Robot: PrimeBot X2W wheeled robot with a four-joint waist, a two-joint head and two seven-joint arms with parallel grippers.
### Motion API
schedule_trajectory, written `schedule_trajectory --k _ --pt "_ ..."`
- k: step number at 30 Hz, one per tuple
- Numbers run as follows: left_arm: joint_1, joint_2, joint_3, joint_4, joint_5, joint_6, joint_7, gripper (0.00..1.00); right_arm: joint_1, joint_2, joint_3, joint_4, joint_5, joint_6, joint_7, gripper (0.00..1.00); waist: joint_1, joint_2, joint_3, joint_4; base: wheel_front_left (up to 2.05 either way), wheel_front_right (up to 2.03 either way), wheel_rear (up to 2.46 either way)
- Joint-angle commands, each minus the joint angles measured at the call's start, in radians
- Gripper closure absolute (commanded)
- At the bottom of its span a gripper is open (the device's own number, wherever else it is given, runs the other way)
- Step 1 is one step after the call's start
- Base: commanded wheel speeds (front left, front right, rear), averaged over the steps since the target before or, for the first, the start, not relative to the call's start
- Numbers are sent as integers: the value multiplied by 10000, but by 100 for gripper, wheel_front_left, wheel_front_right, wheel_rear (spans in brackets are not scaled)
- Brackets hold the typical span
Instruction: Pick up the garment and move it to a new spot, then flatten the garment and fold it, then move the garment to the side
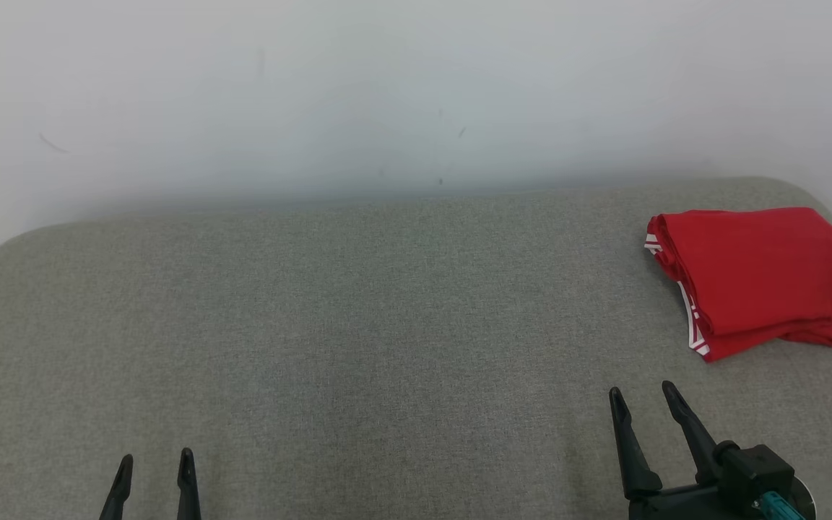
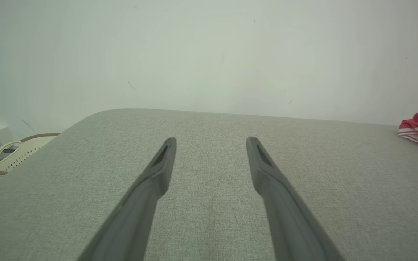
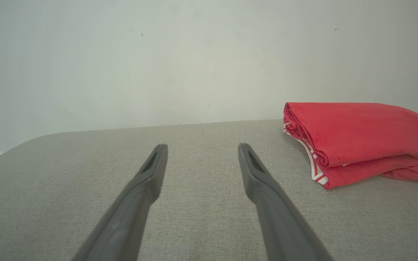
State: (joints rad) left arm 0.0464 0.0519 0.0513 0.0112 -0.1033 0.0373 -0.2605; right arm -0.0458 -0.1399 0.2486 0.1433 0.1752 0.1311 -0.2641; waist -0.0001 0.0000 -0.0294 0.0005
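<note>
The red garment [image 1: 759, 278] lies folded at the far right corner of the tabletop [image 1: 387, 325], so I judge the job nearly done; my best move is to steer clear and not nudge the stack. I count one garment and two sets of jaws, left jaws and right jaws both spread wide, holding nothing.

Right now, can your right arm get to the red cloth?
Probably yes. The right tool is open and holds nothing. The red cloth lies folded just ahead of it, a little to its right, and nothing stands on the grey pad between them.
</note>
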Motion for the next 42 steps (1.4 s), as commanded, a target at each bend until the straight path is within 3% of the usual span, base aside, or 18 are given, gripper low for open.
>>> schedule_trajectory --k 1,11,12,15,42 --pt "160 4 34 41 71 4 -37 0 145 19 -27 -12 -34 -7 -17 0 1 0 1 6 0 0 0" --pt "129 6 8 73 133 -23 -37 0 117 29 -115 -16 -84 -7 -17 0 1 0 41 27 0 0 0" --pt "52 -6 -10 91 95 -6 2 100 50 10 -102 42 -14 0 2 100 1 0 41 26 0 0 0" --pt "89 -38 -25 356 -6 -19 72 100 163 22 -121 255 87 0 44 100 1 0 44 24 0 0 0" --pt "-1418 -24 -1482 1772 -5424 -558 21 100 -751 -234 -2387 1302 4801 -1 2180 100 1 0 128 15 0 0 0"
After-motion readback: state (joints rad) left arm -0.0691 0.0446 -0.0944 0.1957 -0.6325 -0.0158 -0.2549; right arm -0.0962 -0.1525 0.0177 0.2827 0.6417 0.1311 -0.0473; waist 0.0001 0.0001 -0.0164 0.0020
